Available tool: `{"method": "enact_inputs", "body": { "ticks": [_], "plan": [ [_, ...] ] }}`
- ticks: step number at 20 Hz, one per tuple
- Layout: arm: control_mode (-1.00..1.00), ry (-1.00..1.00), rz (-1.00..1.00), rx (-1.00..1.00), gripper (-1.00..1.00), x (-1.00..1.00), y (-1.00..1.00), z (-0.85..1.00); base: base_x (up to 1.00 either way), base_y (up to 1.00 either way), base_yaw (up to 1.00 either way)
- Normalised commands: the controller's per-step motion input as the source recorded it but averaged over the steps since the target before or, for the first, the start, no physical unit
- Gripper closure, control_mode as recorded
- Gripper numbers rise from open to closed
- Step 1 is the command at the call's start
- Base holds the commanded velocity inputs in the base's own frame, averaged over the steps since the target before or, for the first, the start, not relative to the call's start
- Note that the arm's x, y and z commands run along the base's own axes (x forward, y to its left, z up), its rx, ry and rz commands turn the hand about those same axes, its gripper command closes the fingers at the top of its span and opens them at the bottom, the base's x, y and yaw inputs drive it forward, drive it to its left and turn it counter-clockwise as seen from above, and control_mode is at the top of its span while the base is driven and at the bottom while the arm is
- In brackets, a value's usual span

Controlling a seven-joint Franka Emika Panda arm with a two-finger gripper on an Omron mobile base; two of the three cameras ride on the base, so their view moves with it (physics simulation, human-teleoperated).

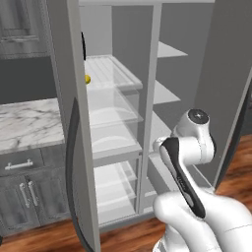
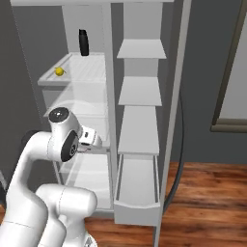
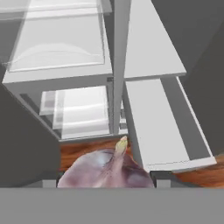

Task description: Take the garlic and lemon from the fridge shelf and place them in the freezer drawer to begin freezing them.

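So the garlic [image 3: 107, 168] is being carried right now, clamped between the fingers [image 2: 91, 140], and in the hand view it's being seen huge at the bottom, stem poking up toward the fridge. The fingertips themselves are being hidden by the bulb, so how deep the bulb is sitting between them can't be told; it's just being judged as gripped since it's hanging there with nothing under it.

Biggest worry: the garlic is being held over the wooden floor [image 3: 87, 148], short of the freezer drawer [image 3: 164, 127], which is standing pulled open off to the right and ahead in the hand view. If it's being let go too early, it's being dropped on the floor or bounced off the drawer's front wall. A round little bulb is also probably being gripped on a slope, so a quick swing could be squeezing it out sideways.

Other thing being risked: the arm is being worked close to the centre post [image 2: 109, 96] of the fridge, so an elbow clip is possible.

The lemon [image 2: 59, 71] is being left on the fridge shelf [image 2: 91, 72], near its front left corner, well apart from the hand
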Motion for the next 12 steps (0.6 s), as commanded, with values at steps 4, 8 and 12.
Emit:
{"method": "enact_inputs", "body": {
  "ticks": [4, 8, 12],
  "plan": [
    [-1.00, 0.14, -0.21, 0.09, 1.00, 0.33, -0.83, -0.77, 0.00, 0.00, 0.00],
    [-1.00, 0.14, -0.23, 0.03, 1.00, 0.32, -0.58, -0.92, 0.00, 0.00, 0.00],
    [-1.00, 0.24, -0.26, 0.03, 1.00, 0.50, -0.39, -0.59, 0.00, 0.00, 0.00]
  ]
}}
